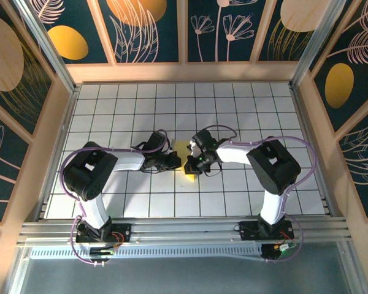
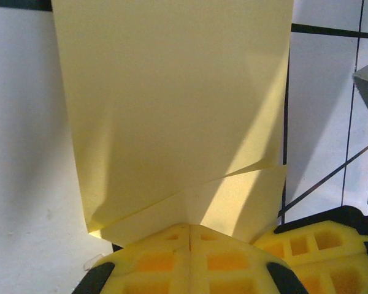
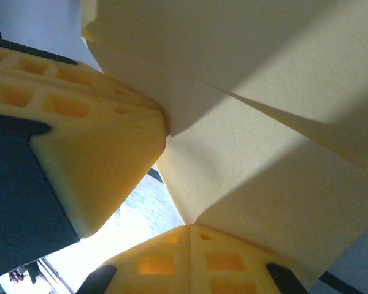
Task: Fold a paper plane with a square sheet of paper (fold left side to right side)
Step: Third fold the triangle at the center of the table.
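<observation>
The yellow sheet of paper [image 1: 184,149] sits at the middle of the white grid table, folded into layers with a diagonal flap [image 2: 172,110]. Both arms meet over its near edge. My left gripper [image 2: 190,225] is shut, its yellow fingertips pinching the paper's near edge, and it reaches in from the left [image 1: 180,162]. My right gripper [image 3: 189,226] is shut on the same paper [image 3: 264,153] close beside it, reaching in from the right [image 1: 192,166]. The right fingers [image 2: 319,245] appear in the left wrist view, and the left fingers [image 3: 98,135] in the right wrist view. The paper plane is this sheet, still being folded.
The white tiled table [image 1: 245,110] is boxed in by wooden walls [image 1: 184,72] with dark painted panels behind and on both sides. An aluminium rail [image 1: 184,229] carrying both arm bases runs along the near edge.
</observation>
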You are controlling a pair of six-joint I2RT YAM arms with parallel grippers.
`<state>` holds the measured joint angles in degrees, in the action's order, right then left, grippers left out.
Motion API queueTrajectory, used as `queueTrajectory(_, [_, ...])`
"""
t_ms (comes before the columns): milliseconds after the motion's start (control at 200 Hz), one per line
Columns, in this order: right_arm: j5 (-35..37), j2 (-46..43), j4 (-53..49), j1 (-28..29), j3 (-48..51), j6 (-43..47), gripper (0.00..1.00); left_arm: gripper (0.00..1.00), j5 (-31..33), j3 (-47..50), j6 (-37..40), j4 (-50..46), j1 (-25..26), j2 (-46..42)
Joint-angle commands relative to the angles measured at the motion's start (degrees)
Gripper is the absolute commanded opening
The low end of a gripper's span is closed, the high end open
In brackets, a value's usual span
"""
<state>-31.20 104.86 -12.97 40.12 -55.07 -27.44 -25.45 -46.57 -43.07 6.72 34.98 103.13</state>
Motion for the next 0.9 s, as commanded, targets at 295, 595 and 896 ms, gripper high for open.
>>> queueTrajectory(295, [-0.18,-5.35,-4.45,0.49,9.45,-2.33,0.00,0.00,7.57,-0.11,2.94,-9.07,-0.18,1.95])
queueTrajectory(595, [0.35,-8.14,-4.92,-0.12,13.23,-2.92,0.00,0.00,6.79,0.15,2.23,-8.42,-0.18,1.71])
queueTrajectory(896, [0.17,-14.50,-6.88,-3.57,11.17,1.48,0.03,0.00,0.68,3.88,-7.98,1.41,-0.10,1.38])
